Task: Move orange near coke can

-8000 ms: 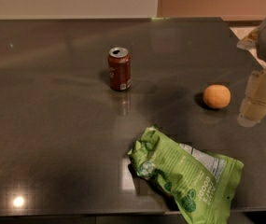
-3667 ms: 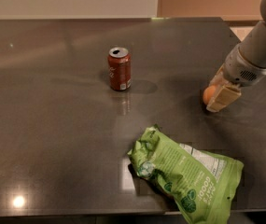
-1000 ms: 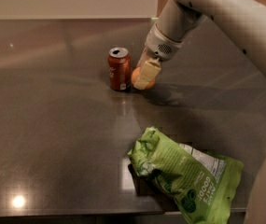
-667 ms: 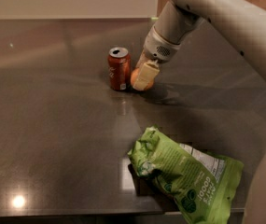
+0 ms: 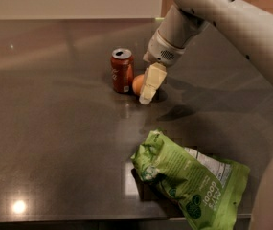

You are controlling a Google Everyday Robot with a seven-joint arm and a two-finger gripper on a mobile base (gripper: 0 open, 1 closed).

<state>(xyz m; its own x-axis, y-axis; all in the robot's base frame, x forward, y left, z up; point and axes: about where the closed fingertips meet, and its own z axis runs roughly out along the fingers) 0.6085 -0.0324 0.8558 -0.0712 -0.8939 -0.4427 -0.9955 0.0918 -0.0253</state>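
ORANGE [image 5: 137, 84]: on the table [image 5: 54, 128], just beside the coke can [image 5: 122, 71], on its right | GRIPPER [image 5: 146, 88]: low against the orange's far side; it is open, not gripping | PROGRESS: placement judged reached | LEFT: lift clear without nudging the can.

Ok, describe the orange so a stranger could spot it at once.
On the dark table, find the upright red coke can. Just right of it is the orange, partly behind the end effector: the only small round fruit, shorter than the can.
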